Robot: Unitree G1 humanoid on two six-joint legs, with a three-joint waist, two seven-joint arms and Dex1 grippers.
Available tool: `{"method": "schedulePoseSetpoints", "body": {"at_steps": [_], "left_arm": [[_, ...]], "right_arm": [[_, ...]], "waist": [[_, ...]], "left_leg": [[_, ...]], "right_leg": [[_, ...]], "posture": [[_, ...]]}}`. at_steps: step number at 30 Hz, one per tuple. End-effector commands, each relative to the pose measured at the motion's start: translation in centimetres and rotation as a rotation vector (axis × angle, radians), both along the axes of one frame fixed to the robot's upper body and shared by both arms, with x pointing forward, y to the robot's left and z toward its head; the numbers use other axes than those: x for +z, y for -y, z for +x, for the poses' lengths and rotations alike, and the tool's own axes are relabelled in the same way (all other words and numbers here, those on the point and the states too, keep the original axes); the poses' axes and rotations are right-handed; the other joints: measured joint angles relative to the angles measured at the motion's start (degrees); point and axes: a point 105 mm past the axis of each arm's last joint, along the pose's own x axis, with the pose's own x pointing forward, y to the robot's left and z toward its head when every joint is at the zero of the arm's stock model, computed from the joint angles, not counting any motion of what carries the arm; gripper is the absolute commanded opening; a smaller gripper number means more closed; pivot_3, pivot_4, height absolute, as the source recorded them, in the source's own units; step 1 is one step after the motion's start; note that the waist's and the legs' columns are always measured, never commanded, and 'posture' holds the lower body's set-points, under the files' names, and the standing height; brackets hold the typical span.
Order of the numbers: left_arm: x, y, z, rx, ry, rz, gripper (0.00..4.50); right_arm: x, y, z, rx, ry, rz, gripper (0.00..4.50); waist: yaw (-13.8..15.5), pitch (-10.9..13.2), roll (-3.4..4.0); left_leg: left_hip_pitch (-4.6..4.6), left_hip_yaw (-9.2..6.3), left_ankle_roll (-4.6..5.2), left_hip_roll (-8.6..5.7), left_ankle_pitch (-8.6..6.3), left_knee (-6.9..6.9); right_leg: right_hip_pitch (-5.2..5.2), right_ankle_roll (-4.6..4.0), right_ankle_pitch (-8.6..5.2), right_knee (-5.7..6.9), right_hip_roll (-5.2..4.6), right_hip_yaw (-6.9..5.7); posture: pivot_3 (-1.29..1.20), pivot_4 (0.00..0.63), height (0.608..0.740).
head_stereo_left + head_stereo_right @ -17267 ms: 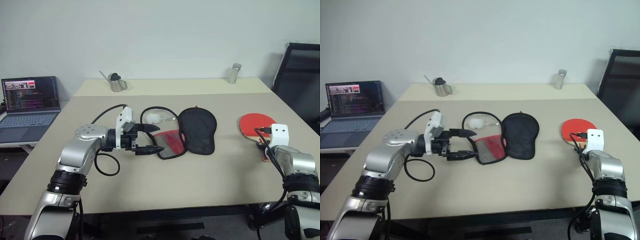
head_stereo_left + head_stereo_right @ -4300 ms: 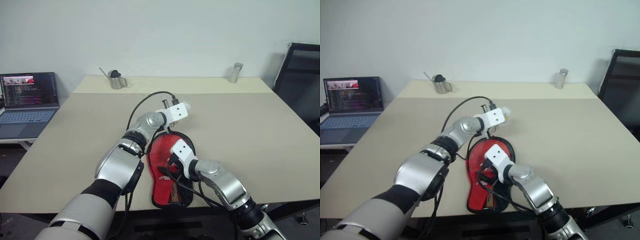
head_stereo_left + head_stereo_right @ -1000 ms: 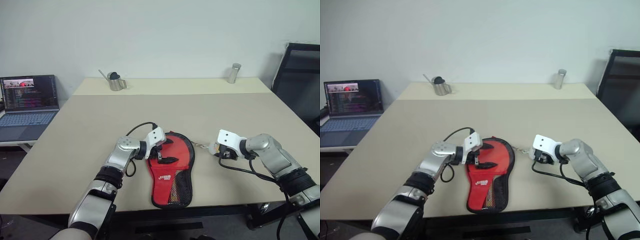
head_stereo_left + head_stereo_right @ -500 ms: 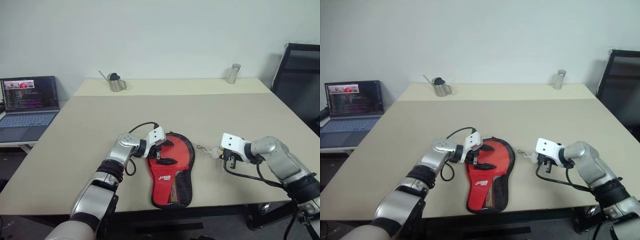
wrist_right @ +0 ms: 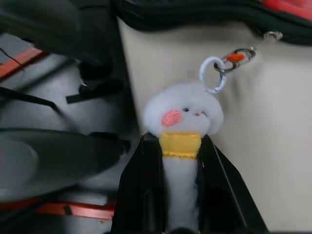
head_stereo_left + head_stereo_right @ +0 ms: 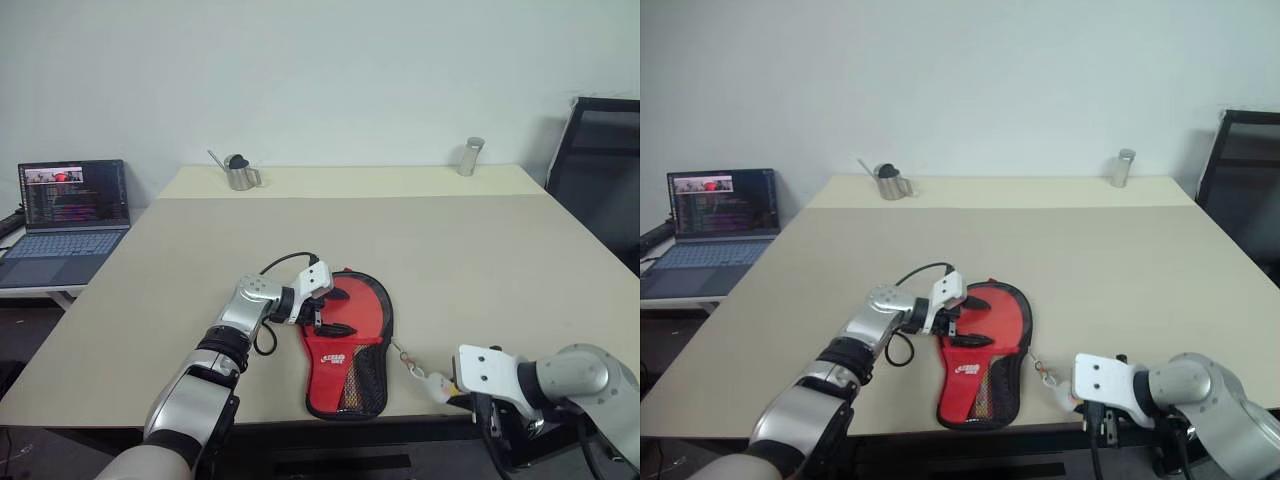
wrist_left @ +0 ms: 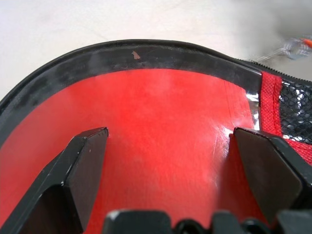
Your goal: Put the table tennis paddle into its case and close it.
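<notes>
Both arms reach in around the case, the left over it, the right at its pull.

The left arm stretches forward and bends inward at the wrist, so the left gripper (image 6: 322, 310) sits over the wide round end of the case (image 6: 350, 345), its two black fingers (image 7: 80, 168) spread far apart above the red panel. The right arm is tucked close to the body beside the case's narrow end, at the near edge of the table (image 6: 480, 250); the right gripper (image 5: 180, 180) is pinched onto the white plush zipper pull (image 5: 184, 117), which hangs off the case by a ring and clip.
</notes>
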Motion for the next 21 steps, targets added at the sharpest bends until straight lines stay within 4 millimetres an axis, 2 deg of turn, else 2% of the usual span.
{"method": "schedulePoseSetpoints", "body": {"at_steps": [1,4,9,12,16,21], "left_arm": [[-4.4,-1.2,-1.5,-0.003,-0.118,0.155,4.50],[-4.3,-1.1,-1.4,0.002,-0.115,0.158,4.50],[-4.1,-0.5,-1.0,0.003,-0.104,0.171,4.50],[-3.9,0.0,-0.8,0.002,-0.098,0.172,4.50],[-3.7,0.8,-0.5,-0.002,-0.089,0.168,4.50],[-3.7,1.3,-0.5,-0.011,-0.080,0.163,4.50]], "right_arm": [[0.0,-1.1,-2.8,0.070,-0.093,0.020,0.34],[-0.3,-1.5,-3.9,0.079,-0.133,0.032,0.34],[-1.2,-3.1,-7.4,0.123,-0.268,0.093,0.33],[-1.2,-3.4,-8.4,0.138,-0.318,0.125,0.33],[-1.3,-4.1,-8.7,0.128,-0.336,0.172,0.33],[-1.3,-4.1,-7.6,0.051,-0.287,0.179,0.33]], "waist": [[0.01,-0.05,-0.04],[0.08,-0.18,-0.08],[0.36,-0.33,-0.20],[0.16,-0.38,-0.23],[0.20,-0.44,-0.28],[0.24,-0.45,-0.28]], "left_leg": [[0.07,-0.01,-0.03,0.00,-0.06,0.00],[0.10,-0.05,-0.05,-0.04,-0.21,-0.01],[0.10,-0.15,0.00,-0.17,-0.44,-0.01],[0.13,-0.14,-0.01,-0.19,-0.47,0.01],[0.24,-0.22,-0.35,-0.17,-0.68,0.26],[0.21,-0.17,-0.36,-0.23,-0.70,0.26]], "right_leg": [[0.07,0.01,-0.05,-0.02,-0.17,0.00],[0.12,0.07,-0.24,0.00,-0.29,-0.02],[0.18,0.46,-0.40,0.06,-0.30,-0.08],[0.22,0.49,-0.44,0.07,-0.37,-0.11],[0.19,0.35,-0.52,0.04,-0.61,-0.20],[0.26,0.35,-0.53,-0.07,-0.80,-0.23]], "posture": [[0.00,0.150,0.740],[0.00,0.150,0.740],[0.00,0.150,0.740],[0.00,0.150,0.740],[0.00,0.150,0.740],[0.00,0.150,0.740]]}}
